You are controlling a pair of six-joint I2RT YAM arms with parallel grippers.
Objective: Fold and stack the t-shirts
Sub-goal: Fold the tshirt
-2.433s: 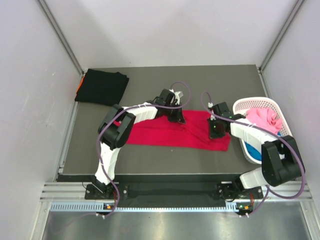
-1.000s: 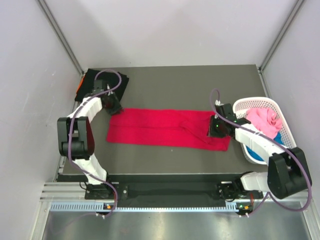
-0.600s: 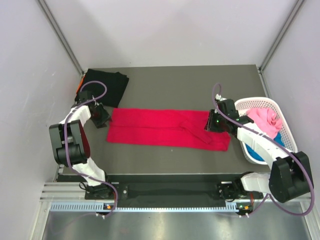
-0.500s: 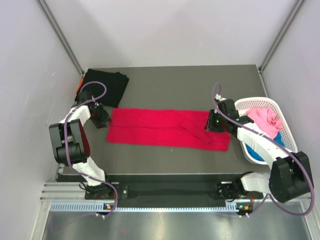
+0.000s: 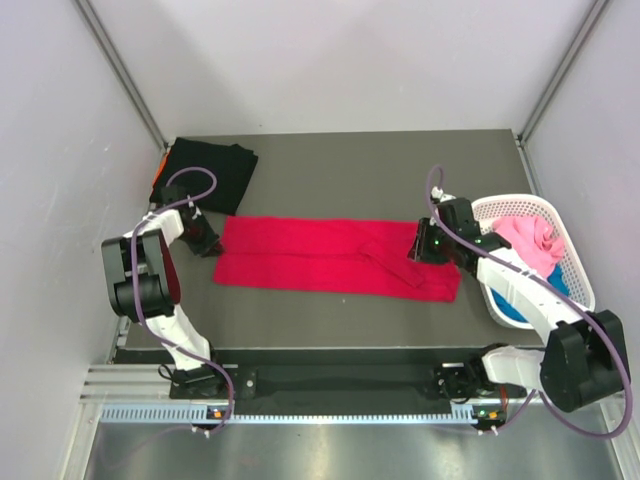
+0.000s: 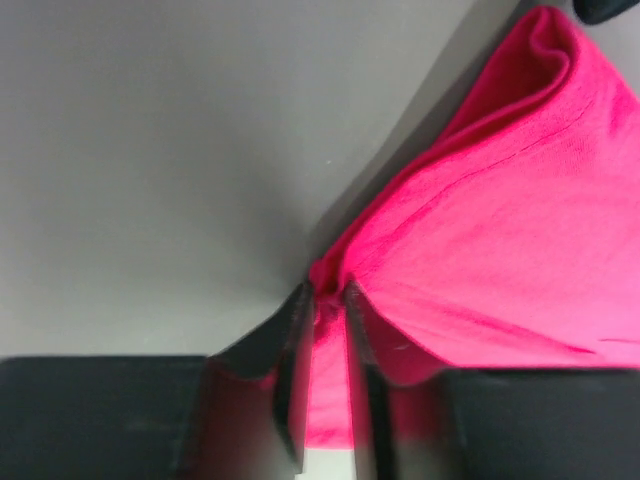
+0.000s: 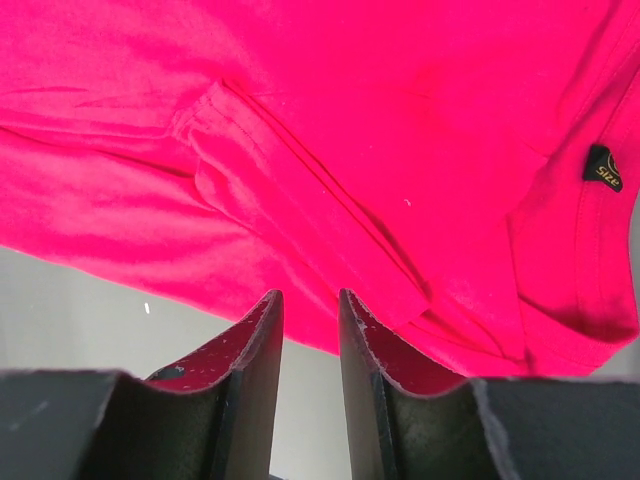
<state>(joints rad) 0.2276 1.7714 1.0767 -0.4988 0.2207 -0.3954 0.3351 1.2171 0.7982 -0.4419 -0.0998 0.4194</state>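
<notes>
1. Red t-shirt point(image 5: 335, 255): you have it lying as a long flat band across the middle of the grey surface point(image 5: 350, 165), running from 9 o'clock to 3 o'clock.
2. At its 9 o'clock end, your left tool point(image 5: 205, 237) sits low. The left wrist view shows the fingers point(image 6: 290, 380) closed to a slit, with a pinch of the shirt's end edge between them.
3. At the 3 o'clock end, your right tool point(image 5: 425, 248) hangs over the cloth near the collar. In the right wrist view its fingers point(image 7: 250, 350) stand a narrow gap apart, with the shirt's edge and bare surface visible through the gap. A black size label point(image 7: 603, 172) shows at about 2 o'clock in that view.
4. A folded black t-shirt point(image 5: 205, 175) lies at the surface's 10 o'clock corner, with an orange edge point(image 5: 158, 172) peeking out on its 9 o'clock side.
5. The white lattice basket point(image 5: 500, 205) stands at the 3 o'clock edge, holding a crumpled pink t-shirt point(image 5: 530, 238) and a blue one point(image 5: 512, 308).
</notes>
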